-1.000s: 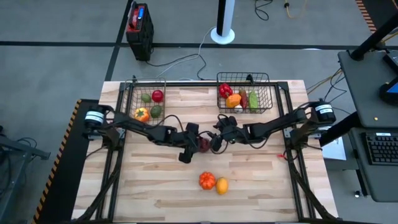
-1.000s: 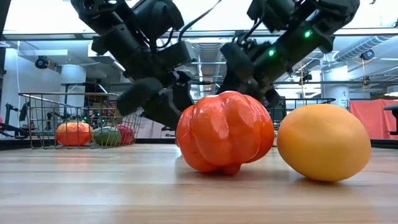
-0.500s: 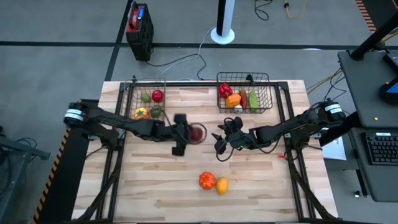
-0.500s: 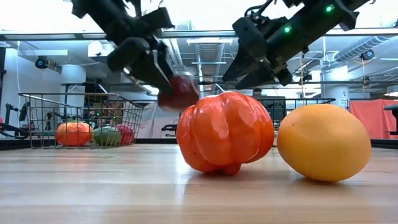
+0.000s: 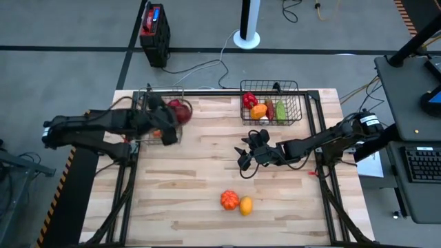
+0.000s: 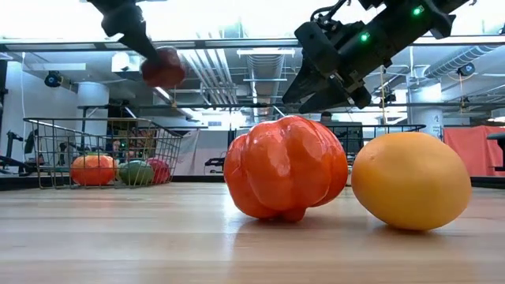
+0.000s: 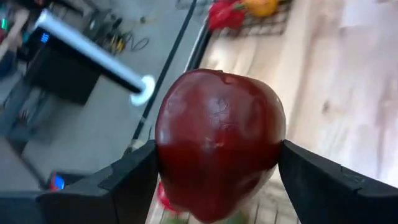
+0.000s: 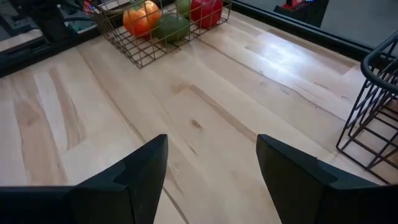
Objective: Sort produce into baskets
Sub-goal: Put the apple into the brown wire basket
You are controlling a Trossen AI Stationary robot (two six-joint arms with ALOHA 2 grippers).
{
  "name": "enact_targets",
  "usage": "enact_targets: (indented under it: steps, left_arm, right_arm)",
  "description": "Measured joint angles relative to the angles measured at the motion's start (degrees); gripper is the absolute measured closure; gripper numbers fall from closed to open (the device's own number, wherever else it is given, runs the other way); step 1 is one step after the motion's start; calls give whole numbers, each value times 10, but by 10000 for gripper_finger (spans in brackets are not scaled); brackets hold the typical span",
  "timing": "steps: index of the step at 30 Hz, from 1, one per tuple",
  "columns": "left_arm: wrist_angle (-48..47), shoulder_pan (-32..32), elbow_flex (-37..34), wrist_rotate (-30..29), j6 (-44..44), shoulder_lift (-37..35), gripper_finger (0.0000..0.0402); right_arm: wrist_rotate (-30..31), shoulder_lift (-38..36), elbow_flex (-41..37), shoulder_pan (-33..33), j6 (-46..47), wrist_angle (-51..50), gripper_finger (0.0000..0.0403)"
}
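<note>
My left gripper is shut on a dark maroon apple, held high over the left wire basket; the apple also shows in the low view. That basket holds an orange, a green and a red piece. The right wire basket holds several red, orange and green pieces. My right gripper is open and empty above the table's middle. An orange-red lobed piece and a yellow-orange fruit rest on the table near the front. My left gripper pinches the maroon apple by two opposite sides between its two fingers. The fingers slant down at it from the table's left. The apple is lifted clear, well above the basket.
A black box with a red top and a white post base stand on the floor beyond the table. Bare wood lies between the two baskets and around the two loose pieces.
My left gripper has carried the maroon apple from the table's middle up and toward the far left, to above the left basket. My right gripper has drawn back a little toward the table's right, then kept still.
</note>
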Motion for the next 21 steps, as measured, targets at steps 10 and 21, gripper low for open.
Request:
enact_targets:
  steps: [10, 21]
  left_arm:
    - [-139, 157, 9, 70, -32, 18, 114]
    - [-178, 183, 8, 164, 68, 77, 114]
  right_arm:
    - [0, 1, 0, 0, 7, 0, 165]
    - [-3, 1, 0, 0, 6, 0, 165]
